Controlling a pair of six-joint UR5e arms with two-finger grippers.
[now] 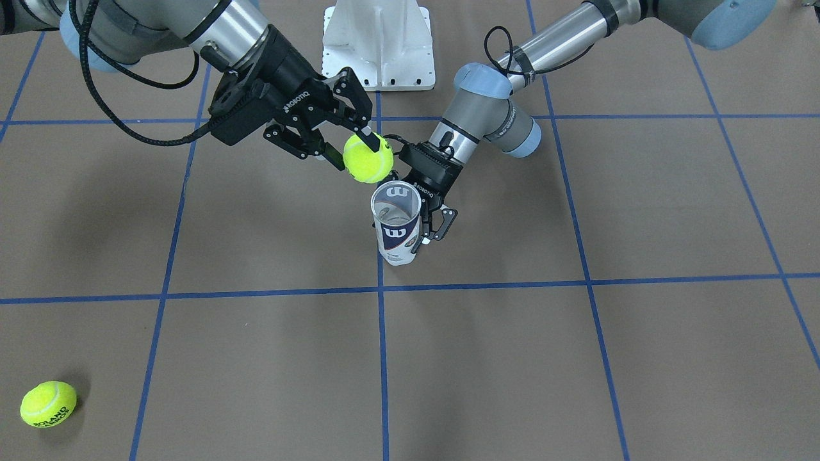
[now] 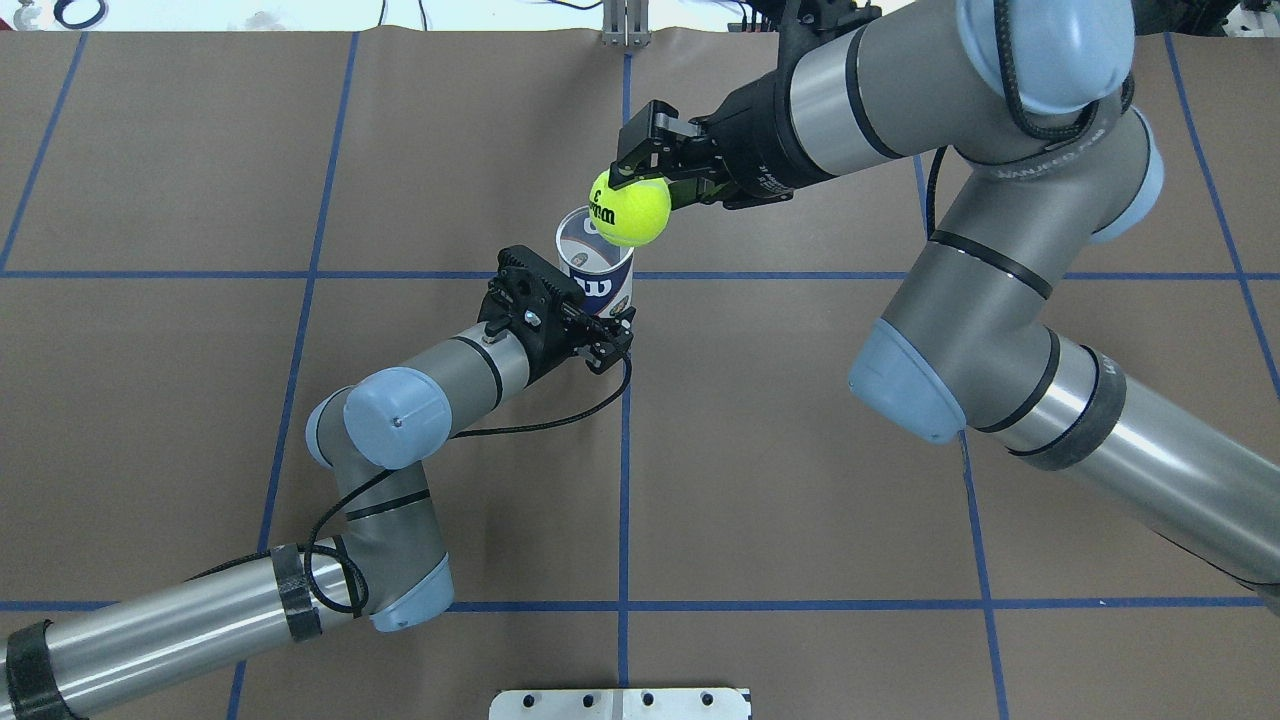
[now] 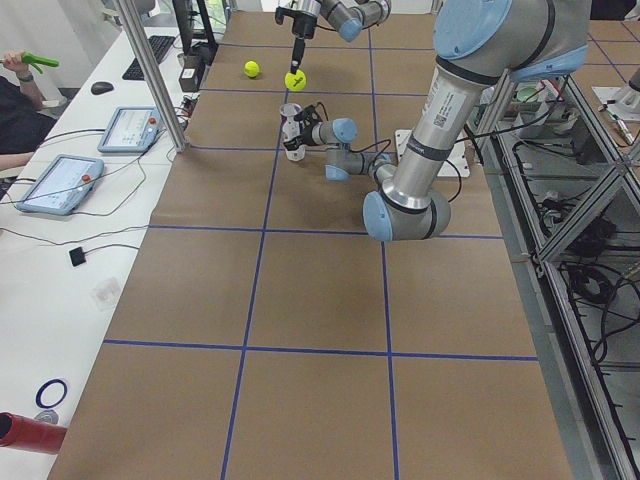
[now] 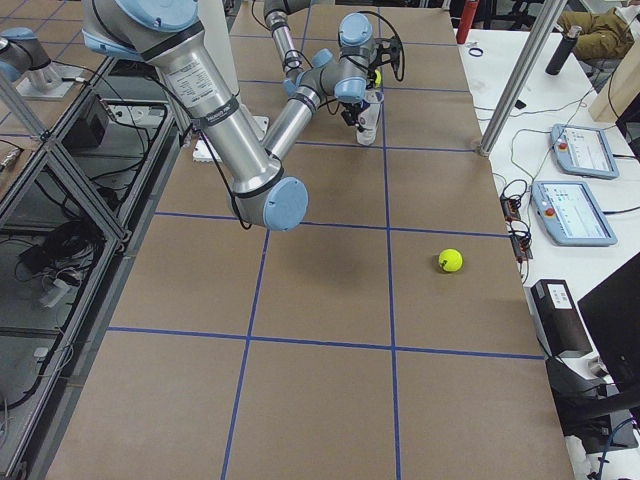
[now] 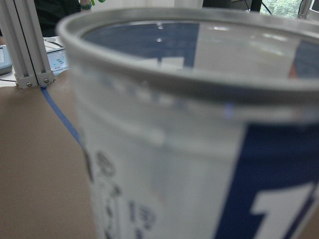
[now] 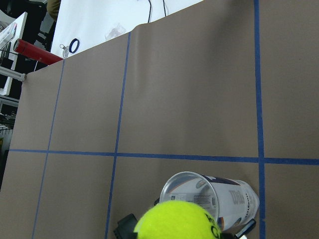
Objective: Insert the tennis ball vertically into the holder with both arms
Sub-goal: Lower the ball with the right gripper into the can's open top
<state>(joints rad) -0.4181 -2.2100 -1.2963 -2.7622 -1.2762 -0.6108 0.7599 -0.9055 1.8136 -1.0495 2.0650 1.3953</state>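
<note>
The holder (image 1: pixel 397 224) is a clear tube with a navy-and-white label. It stands upright on the brown table with its open top up, and shows in the overhead view (image 2: pixel 598 270). My left gripper (image 1: pixel 415 234) is just closing on its side, low down, and also shows from overhead (image 2: pixel 592 305). The tube fills the left wrist view (image 5: pixel 199 149). My right gripper (image 1: pixel 354 149) is shut on a yellow tennis ball (image 1: pixel 368 158), held just above and beside the tube's rim (image 6: pixel 199 191). The ball (image 2: pixel 630 208) overlaps the rim from overhead. The tube looks empty.
A second tennis ball (image 1: pixel 48 403) lies loose far off on the table, also in the right side view (image 4: pixel 450 260). The white robot base (image 1: pixel 378 45) stands behind the tube. Tablets (image 4: pixel 575 210) and a metal post (image 3: pixel 150 70) line the operators' side.
</note>
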